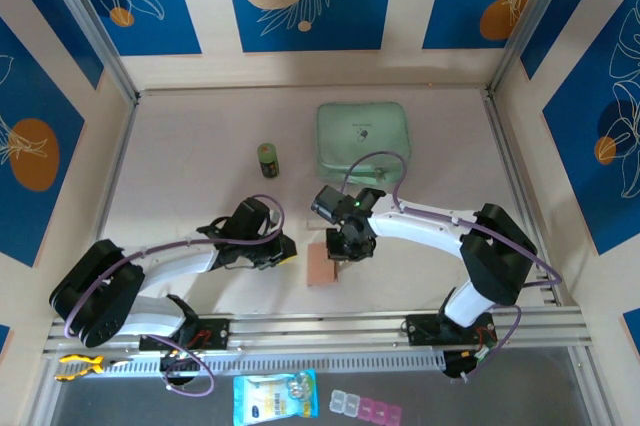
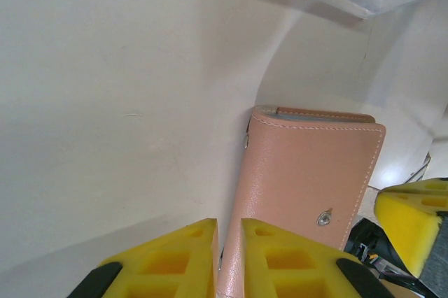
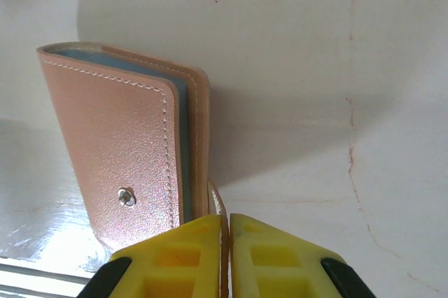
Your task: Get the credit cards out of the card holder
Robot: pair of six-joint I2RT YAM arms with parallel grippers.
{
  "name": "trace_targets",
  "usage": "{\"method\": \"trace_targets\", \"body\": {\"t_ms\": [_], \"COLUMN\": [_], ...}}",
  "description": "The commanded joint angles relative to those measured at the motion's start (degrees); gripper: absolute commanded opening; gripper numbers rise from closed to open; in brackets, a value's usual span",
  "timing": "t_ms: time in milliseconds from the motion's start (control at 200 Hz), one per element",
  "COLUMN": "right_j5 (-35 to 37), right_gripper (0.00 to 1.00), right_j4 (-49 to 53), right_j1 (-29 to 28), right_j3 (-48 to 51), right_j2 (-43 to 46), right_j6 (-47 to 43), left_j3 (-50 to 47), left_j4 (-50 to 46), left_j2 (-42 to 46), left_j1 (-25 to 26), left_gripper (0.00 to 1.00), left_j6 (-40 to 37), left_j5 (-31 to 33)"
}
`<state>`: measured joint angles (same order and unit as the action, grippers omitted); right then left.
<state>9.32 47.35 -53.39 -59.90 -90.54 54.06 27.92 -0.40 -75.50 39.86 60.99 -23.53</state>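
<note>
Both the left tool and right tool pinch the card holder's edges, nearly closed.

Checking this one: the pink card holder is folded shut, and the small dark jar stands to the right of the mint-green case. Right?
No. The small dark jar stands to the left of the mint-green case, not the right; the top external view shows it. The card holder is indeed folded shut.

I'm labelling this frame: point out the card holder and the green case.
card holder (image 3: 119,137): right wrist view, pink front cover.
green case (image 1: 363,141): top external view, lid centre.
</note>
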Motion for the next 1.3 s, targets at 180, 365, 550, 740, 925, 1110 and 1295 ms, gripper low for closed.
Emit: {"method": "trace_targets", "body": {"t_ms": [180, 365, 550, 740, 925, 1110, 1295], "right_j5": [0.62, 0.49, 0.08, -0.17, -0.18, -0.35, -1.0], "right_gripper": [0.1, 0.1, 0.09, 0.09, 0.09, 0.09, 0.09], "right_j4": [3.16, 3.71, 3.91, 4.42, 5.17, 5.66, 5.38], "right_j1": [0.19, -0.28, -1.05, -2.22, -3.62, -4.4, -4.77], "right_j3": [-3.96, -5.78, -7.61, -10.49, -13.98, -15.75, -17.04], "right_j2": [1.6, 1.59, 1.09, -0.54, -2.81, -4.35, -5.82], "right_j6": [-3.24, -3.48, -3.1, -3.17, -3.76, -4.05, -4.84], "left_j3": [1.56, 1.71, 1.48, 1.53, 0.62, -0.26, -2.83], "left_j4": [0.23, -0.16, 1.1, 1.37, 2.1, 0.33, -0.21], "left_j2": [0.19, 0.38, 0.43, 0.06, -0.68, 0.31, 2.03], "left_j1": [-0.22, -0.22, -0.25, -0.21, -0.2, -0.22, -0.24], "left_gripper": [0.16, 0.16, 0.14, 0.14, 0.14, 0.14, 0.15], "left_j6": [-1.89, -2.99, -3.46, -4.58, -4.57, -4.98, -4.66], "left_j5": [0.03, -0.67, -2.5, -4.26, -5.11, -3.95, -3.41]}}
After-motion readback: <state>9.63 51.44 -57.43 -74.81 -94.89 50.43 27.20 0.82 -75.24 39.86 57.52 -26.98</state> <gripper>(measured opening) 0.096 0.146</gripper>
